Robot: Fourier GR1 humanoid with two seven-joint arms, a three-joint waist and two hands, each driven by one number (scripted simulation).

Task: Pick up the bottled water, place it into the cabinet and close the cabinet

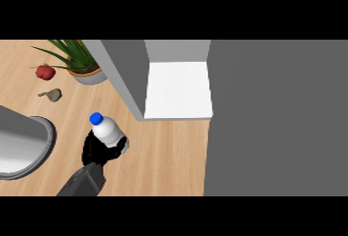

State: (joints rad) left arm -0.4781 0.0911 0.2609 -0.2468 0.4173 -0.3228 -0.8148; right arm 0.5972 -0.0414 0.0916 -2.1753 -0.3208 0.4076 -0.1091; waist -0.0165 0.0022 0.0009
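The water bottle (pixel 107 131), pale with a blue cap (pixel 95 118), stands upright over the wooden counter (pixel 170 156) at the lower left. My left hand (pixel 101 151) is curled round its lower part, thumb and fingers on either side. The grey cabinet (pixel 272 115) fills the right of the view. Its opening shows a white inner floor (pixel 179 90), up and to the right of the bottle. A grey panel (pixel 124 78) runs slantwise along the opening's left side, with its near end just above and right of the bottle. My right hand does not show.
A potted plant (pixel 81 64) stands at the back left, with a small red fruit (pixel 45 72) and a beige garlic-like lump (pixel 51 94) nearby. A metal basin (pixel 24 147) sits at the left edge, close to my forearm.
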